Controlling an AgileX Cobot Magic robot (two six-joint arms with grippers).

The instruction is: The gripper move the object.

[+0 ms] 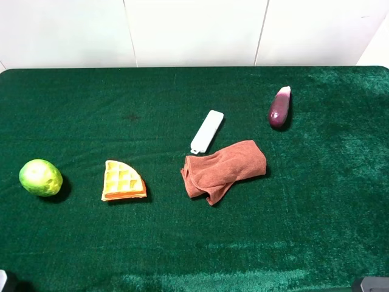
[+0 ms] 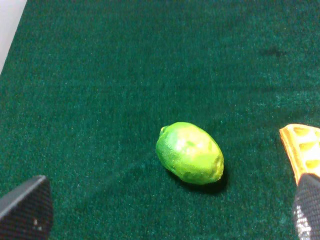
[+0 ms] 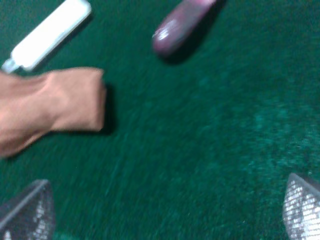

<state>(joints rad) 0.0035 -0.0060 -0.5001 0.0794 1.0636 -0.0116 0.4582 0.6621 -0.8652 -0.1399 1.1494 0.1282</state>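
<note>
The object, a pale bluish-white flat bar (image 1: 206,131), lies on the green table just behind the brown cloth (image 1: 223,170); the right wrist view shows it too (image 3: 49,34). My left gripper (image 2: 165,212) is open and empty, its fingertips (image 2: 26,210) wide apart over bare cloth in front of the lime. My right gripper (image 3: 167,212) is open and empty, fingertips (image 3: 302,206) wide apart, well short of the bar. In the exterior view only slivers of the arms show at the bottom corners.
A green lime (image 1: 40,177) lies at the left, also in the left wrist view (image 2: 190,152). A waffle wedge (image 1: 123,180) lies beside it. A purple eggplant (image 1: 279,107) lies at the back right. A white wall runs behind the table.
</note>
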